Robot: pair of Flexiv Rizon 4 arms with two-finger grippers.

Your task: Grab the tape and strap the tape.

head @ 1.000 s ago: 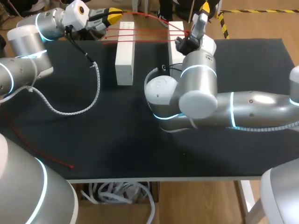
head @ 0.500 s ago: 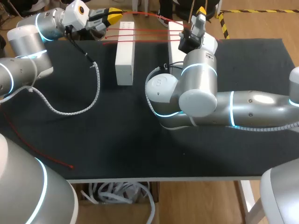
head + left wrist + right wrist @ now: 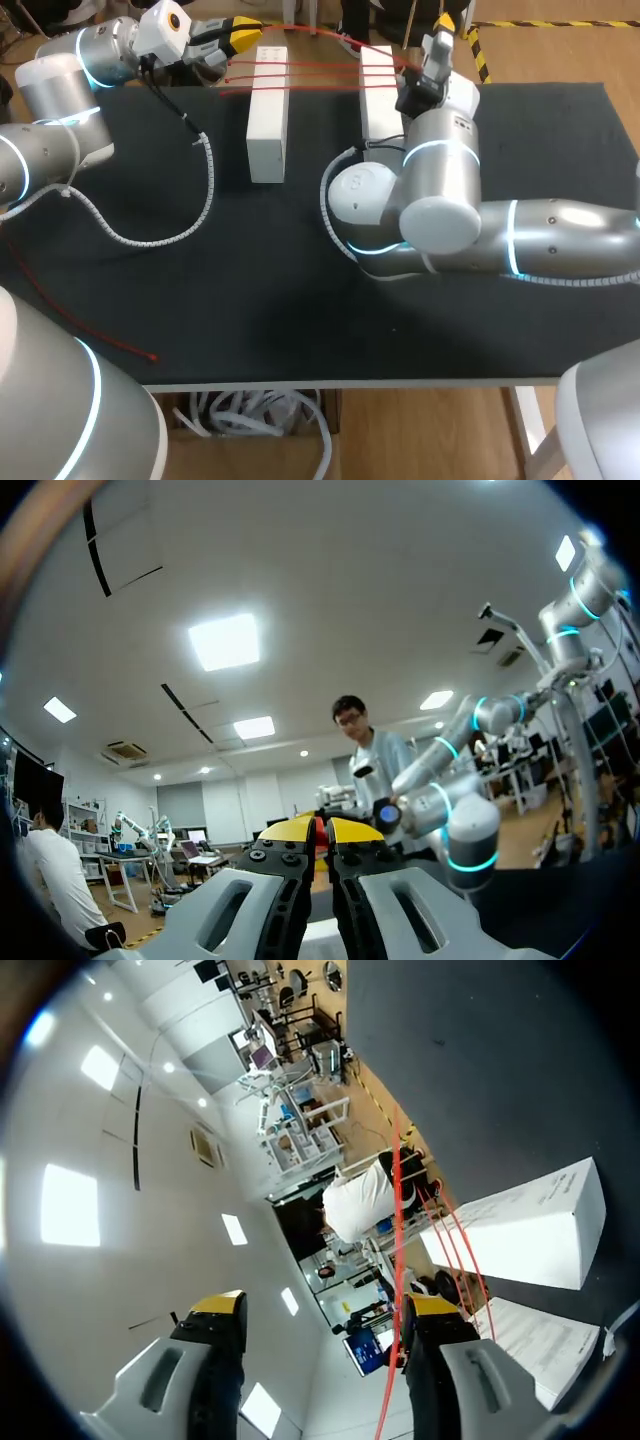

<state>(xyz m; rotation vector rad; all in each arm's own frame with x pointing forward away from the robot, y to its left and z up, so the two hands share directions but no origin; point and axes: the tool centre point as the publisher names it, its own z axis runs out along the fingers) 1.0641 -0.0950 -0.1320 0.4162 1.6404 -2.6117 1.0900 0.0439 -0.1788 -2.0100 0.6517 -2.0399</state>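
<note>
Thin red tape (image 3: 320,72) runs in several strands across two white boxes, the left one (image 3: 268,115) and the right one (image 3: 378,95), at the table's far edge. My left gripper (image 3: 245,33) sits just left of the left box, shut on the tape's end; in its wrist view the red tape (image 3: 320,824) shows pinched between the yellow tips of that gripper (image 3: 320,832). My right gripper (image 3: 440,28) hovers past the right box at the far edge. In the right wrist view, the gripper (image 3: 325,1310) stands open, and the tape (image 3: 397,1210) runs along one fingertip (image 3: 430,1308) only.
A loose red tail of tape (image 3: 80,320) trails over the black table (image 3: 250,300) at the near left. A white coiled cable (image 3: 205,190) from my left arm lies beside the left box. My right arm's bulky elbow (image 3: 430,200) covers the table's middle right.
My right arm has shifted right and toward the far edge, uncovering the right white box; its gripper now sits at the same height by the tape. The left arm has not moved.
</note>
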